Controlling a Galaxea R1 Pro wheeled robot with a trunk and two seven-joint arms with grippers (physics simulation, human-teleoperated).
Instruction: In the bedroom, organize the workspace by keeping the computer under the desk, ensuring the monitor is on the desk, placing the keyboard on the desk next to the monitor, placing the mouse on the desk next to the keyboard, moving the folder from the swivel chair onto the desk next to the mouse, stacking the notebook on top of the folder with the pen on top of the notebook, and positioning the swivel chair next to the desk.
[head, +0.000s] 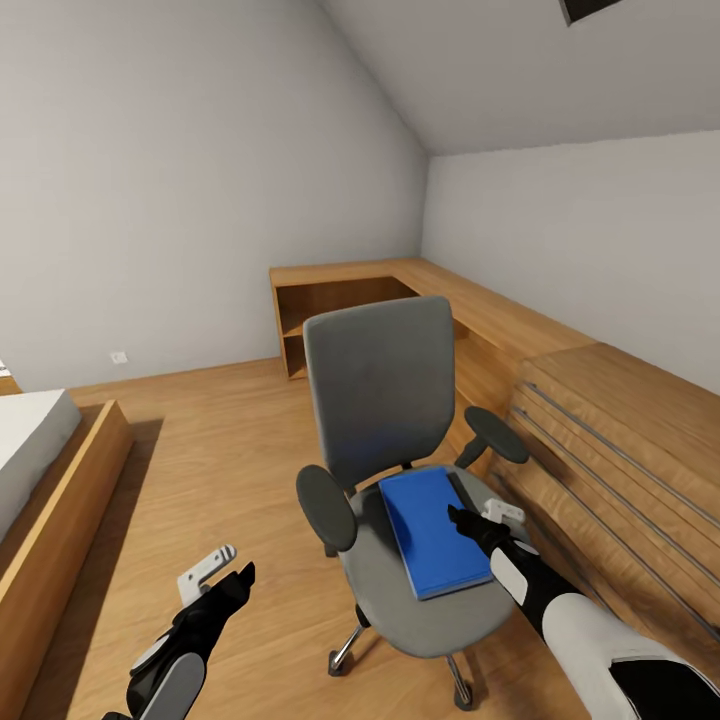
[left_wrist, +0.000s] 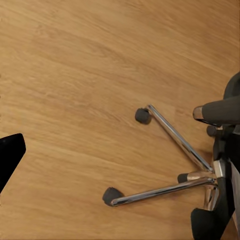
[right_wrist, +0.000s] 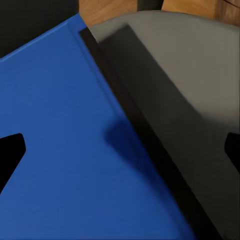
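Note:
The grey swivel chair (head: 385, 400) stands mid-room on the wooden floor, its back toward the far wall. A bright blue folder (head: 432, 535) lies flat on its seat (head: 400, 590). My right gripper (head: 482, 517) hovers open just over the folder's right edge. In the right wrist view this gripper (right_wrist: 120, 150) straddles the blue folder (right_wrist: 60, 150), its dark edge and the grey seat (right_wrist: 190, 80). My left gripper (head: 222, 572) hangs open over bare floor left of the chair, with one black fingertip (left_wrist: 10, 155) near the chrome chair base (left_wrist: 175, 165). The desk, computer, monitor, keyboard, mouse, notebook and pen are out of view.
A low wooden L-shaped shelf unit (head: 350, 290) runs along the far wall and the right wall. A slatted wooden block (head: 620, 450) stands close to the chair's right. A bed with a wooden frame (head: 60, 490) lies at the left. Open floor (head: 220, 450) spreads between bed and chair.

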